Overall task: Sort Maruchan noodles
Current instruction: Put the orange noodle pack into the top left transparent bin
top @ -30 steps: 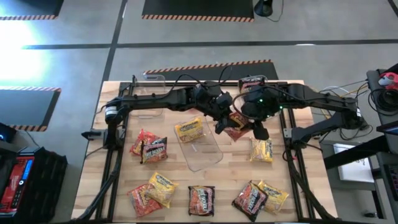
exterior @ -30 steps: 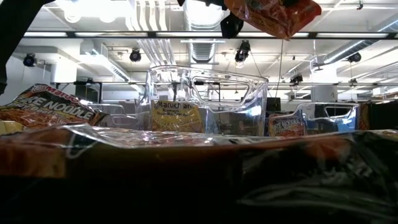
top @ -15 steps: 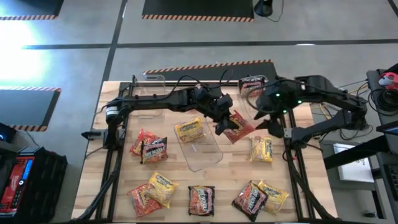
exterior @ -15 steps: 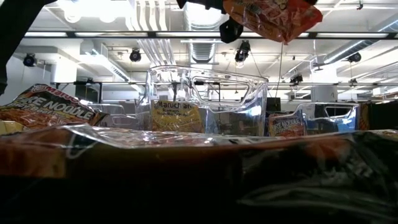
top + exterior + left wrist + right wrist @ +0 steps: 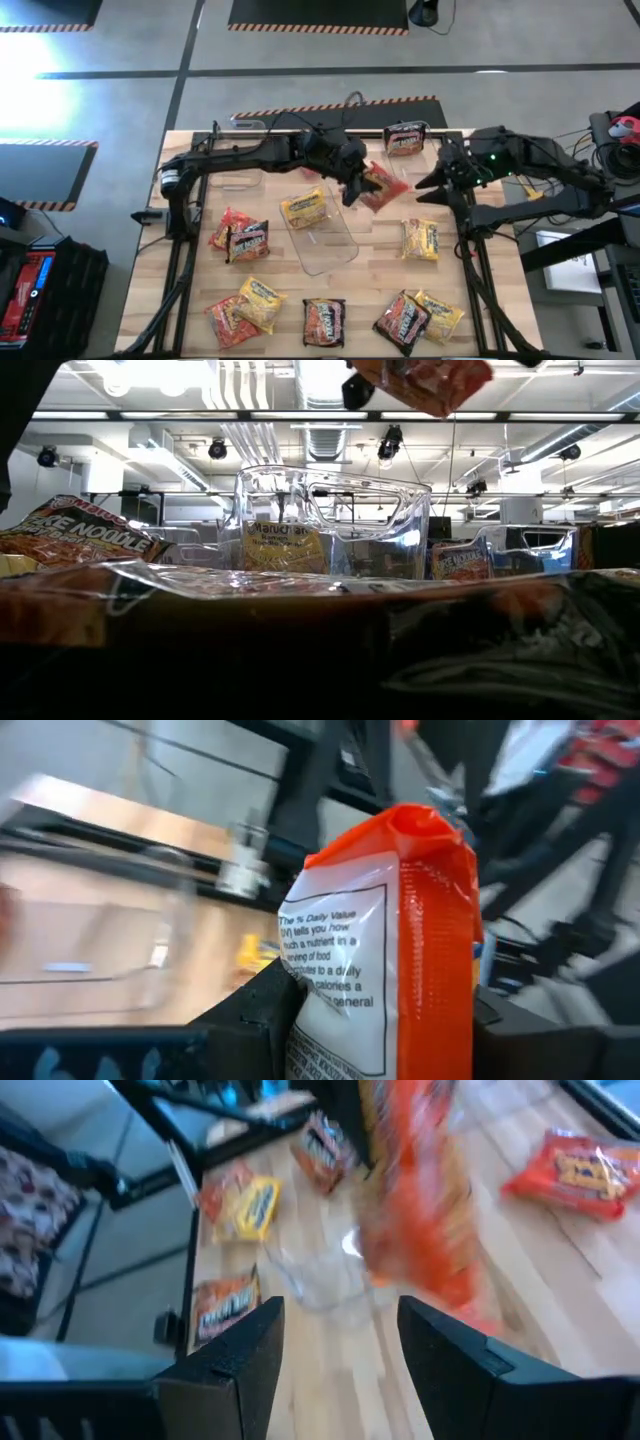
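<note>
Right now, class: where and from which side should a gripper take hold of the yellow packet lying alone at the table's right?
Probably the yellow packet by a long edge, coming straight down from above: it lies flat and alone on the table, edges clear.

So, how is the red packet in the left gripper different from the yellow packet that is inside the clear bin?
The red packet is held up above the table by the left gripper, whereas the yellow packet is inside the clear bin. The red packet is orange-red; the yellow one is yellow with red print. The red packet hangs tilted; the yellow packet touches the clear bin. Both are small crinkly noodle packets.
</note>
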Controlling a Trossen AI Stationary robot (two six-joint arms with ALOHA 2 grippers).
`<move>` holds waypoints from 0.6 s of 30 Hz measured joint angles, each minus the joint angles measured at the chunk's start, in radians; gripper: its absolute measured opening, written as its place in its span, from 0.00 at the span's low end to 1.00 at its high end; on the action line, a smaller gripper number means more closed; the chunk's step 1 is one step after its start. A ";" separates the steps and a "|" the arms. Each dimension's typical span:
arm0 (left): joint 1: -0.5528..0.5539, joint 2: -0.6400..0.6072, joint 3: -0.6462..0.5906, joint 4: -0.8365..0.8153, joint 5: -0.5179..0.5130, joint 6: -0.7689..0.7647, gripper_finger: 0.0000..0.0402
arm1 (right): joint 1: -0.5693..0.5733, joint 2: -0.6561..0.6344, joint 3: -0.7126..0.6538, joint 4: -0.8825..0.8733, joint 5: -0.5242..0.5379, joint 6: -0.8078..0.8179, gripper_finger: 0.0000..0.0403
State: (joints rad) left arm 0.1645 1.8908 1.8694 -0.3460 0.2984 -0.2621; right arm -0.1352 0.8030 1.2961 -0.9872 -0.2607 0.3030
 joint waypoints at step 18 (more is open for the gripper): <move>0.026 -0.193 0.001 0.035 -0.411 0.090 0.32 | 0.000 -0.082 -0.716 1.326 0.156 0.099 0.46</move>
State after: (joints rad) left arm 0.1908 1.6974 1.8706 -0.3114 -0.1127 -0.1724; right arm -0.1352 0.7213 0.5799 0.3389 -0.1050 0.4019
